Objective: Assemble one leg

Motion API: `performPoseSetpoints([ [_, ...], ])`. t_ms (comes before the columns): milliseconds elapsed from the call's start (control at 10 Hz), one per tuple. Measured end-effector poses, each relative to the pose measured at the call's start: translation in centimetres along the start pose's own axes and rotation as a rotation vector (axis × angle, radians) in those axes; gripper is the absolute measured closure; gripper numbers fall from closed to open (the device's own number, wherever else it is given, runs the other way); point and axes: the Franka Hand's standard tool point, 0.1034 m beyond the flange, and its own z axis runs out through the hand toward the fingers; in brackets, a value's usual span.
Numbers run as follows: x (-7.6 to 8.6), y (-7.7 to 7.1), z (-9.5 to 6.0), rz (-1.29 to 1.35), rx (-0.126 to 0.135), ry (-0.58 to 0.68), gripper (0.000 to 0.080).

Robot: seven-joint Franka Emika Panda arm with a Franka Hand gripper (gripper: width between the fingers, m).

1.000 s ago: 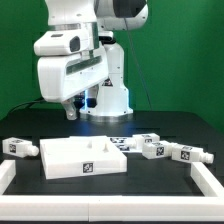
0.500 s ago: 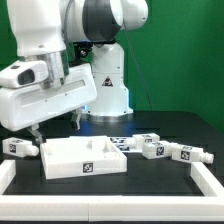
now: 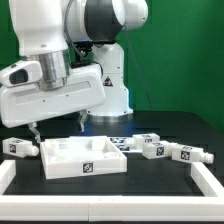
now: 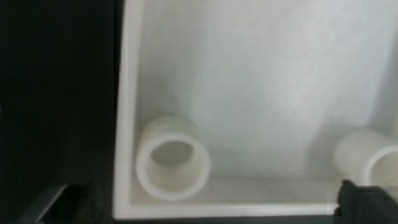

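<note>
Scene: a white Franka arm hangs low over a black table, its two-finger gripper point(image 3: 55, 126) above the near-left corner of a large white shallow tray-like plastic part point(image 3: 84, 157) bearing a square tag.
Gripper: the dark fingers stand apart with nothing between them — open and empty; in the wrist view only their tips show at the picture's edge.
Wrist view: the camera looks straight down into the tray point(image 4: 231, 90), where two round raised sockets sit against its inner wall.
The leg: a small white blocky plastic peg with a black-and-white tag point(image 3: 18, 146) lies on the table at the exterior view's left, just beside the tray and apart from the gripper.
Others alike: several similar tagged white pegs point(image 3: 160, 146) lie clustered at the exterior view's right of the tray.
Handling: the leg looks light, rigid and smooth — likely slippery, though hardly fragile.
Where to hold: judged best across its two flat opposite sides near mid-length, leaving the end that enters a socket free.
Risk: a grip too near one end may let the short peg twist or pop out.
</note>
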Motion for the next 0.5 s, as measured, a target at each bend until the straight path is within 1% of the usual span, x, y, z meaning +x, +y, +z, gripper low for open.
performPoseSetpoints([
  [100, -0.91, 0.72, 0.63, 0.039, -0.019, 0.011, 0.015],
  [200, -1.57, 0.88, 1.21, 0.063, -0.027, 0.02, 0.015],
  [500, -1.35, 0.73, 1.17, 0.054, -0.026, 0.02, 0.015],
])
